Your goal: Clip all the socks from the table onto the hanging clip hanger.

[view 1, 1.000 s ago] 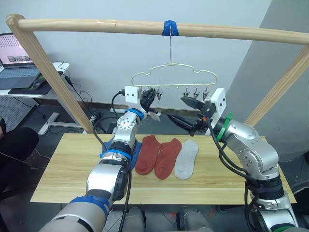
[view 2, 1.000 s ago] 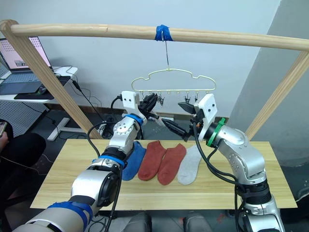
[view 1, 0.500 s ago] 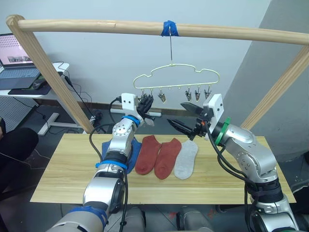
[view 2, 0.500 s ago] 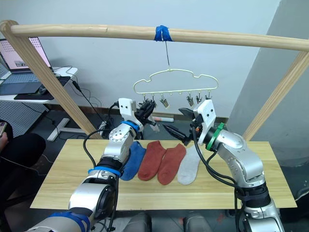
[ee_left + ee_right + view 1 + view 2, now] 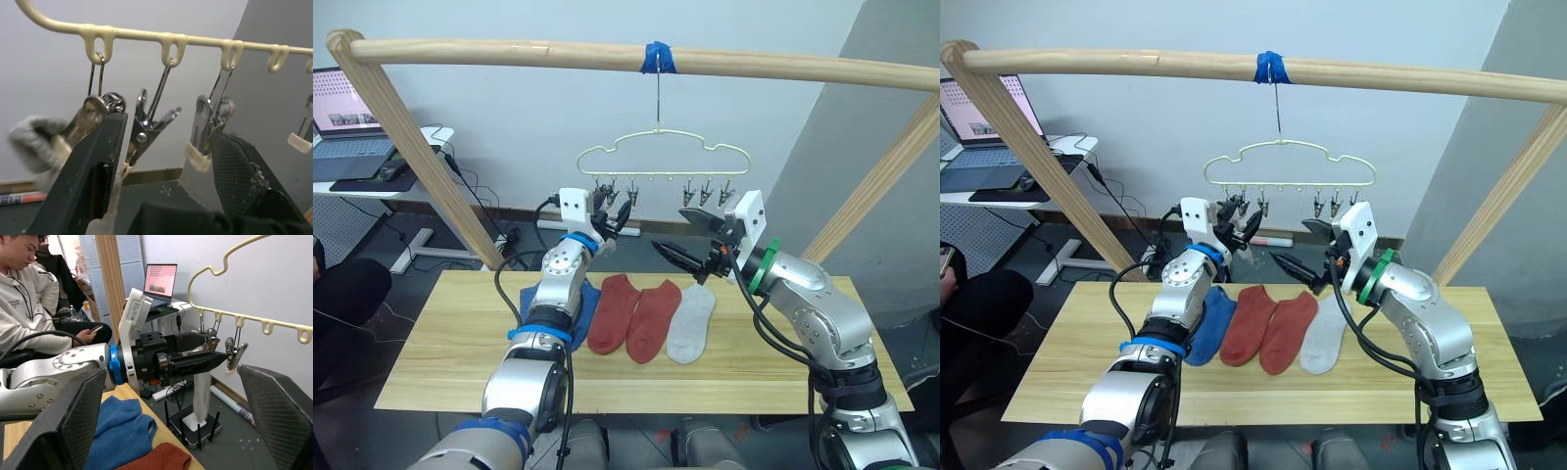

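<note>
left gripper (image 5: 615, 210) was up at the clip hanger (image 5: 658, 157), fingers parted around a clip (image 5: 146, 128), grey sock (image 5: 36, 143) beside. right gripper (image 5: 690, 238) hung spread wide, empty.

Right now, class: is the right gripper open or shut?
Open. The right gripper has its two black fingers spread wide apart, with nothing between them.

We see our left gripper (image 5: 614, 211) up at the clips of the clip hanger (image 5: 663, 160). Our right gripper (image 5: 690, 239) is open beside it. Two red socks (image 5: 634, 315) and a grey sock (image 5: 691, 324) lie on the table (image 5: 440, 343).
</note>
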